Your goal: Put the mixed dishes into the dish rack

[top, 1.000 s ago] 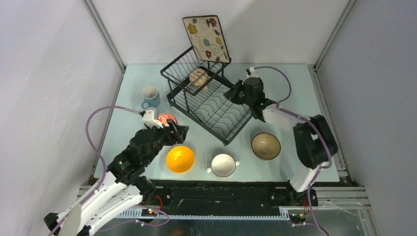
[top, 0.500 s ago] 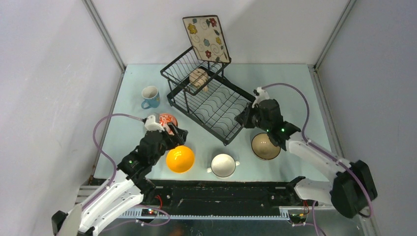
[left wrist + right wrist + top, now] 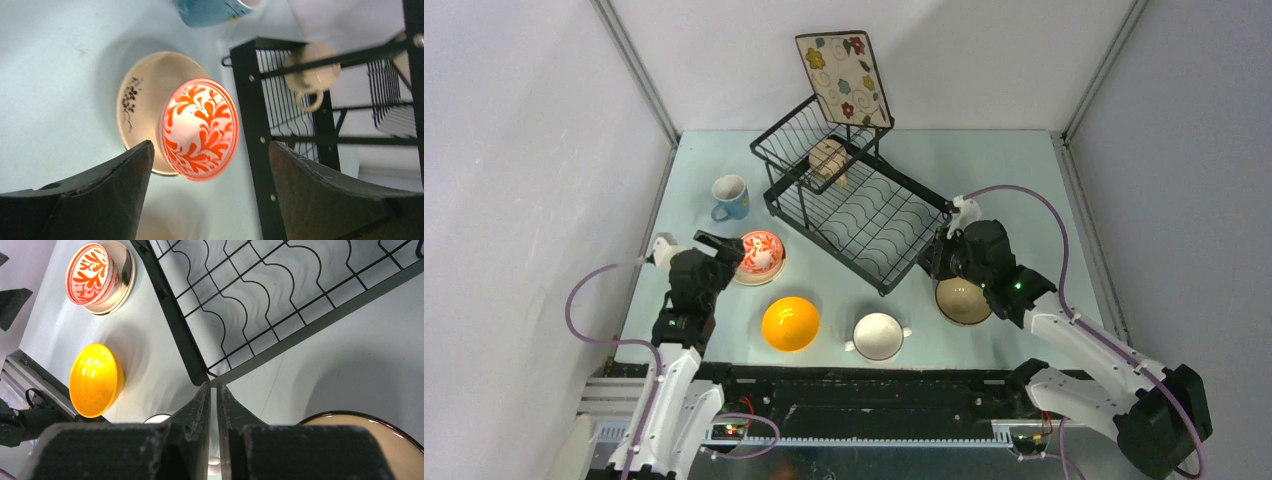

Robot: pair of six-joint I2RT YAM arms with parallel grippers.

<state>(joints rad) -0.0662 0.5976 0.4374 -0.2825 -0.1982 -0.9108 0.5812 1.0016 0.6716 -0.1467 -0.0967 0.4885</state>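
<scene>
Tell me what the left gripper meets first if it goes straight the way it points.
Probably the red-patterned bowl, sitting on the cream plate, centred ahead of the open left gripper. Height is hard to judge, so it may pass above.

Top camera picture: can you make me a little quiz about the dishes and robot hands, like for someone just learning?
1. True or false: the red-patterned bowl sits upside down on the cream round plate.
2. Which dish is inside the dish rack? A: blue mug. B: beige mug. C: orange-yellow bowl.
3. Fill in the gap: of the left gripper and the right gripper, the ___ one is wide open.

Key: 1 true. 2 B. 3 left.
</scene>
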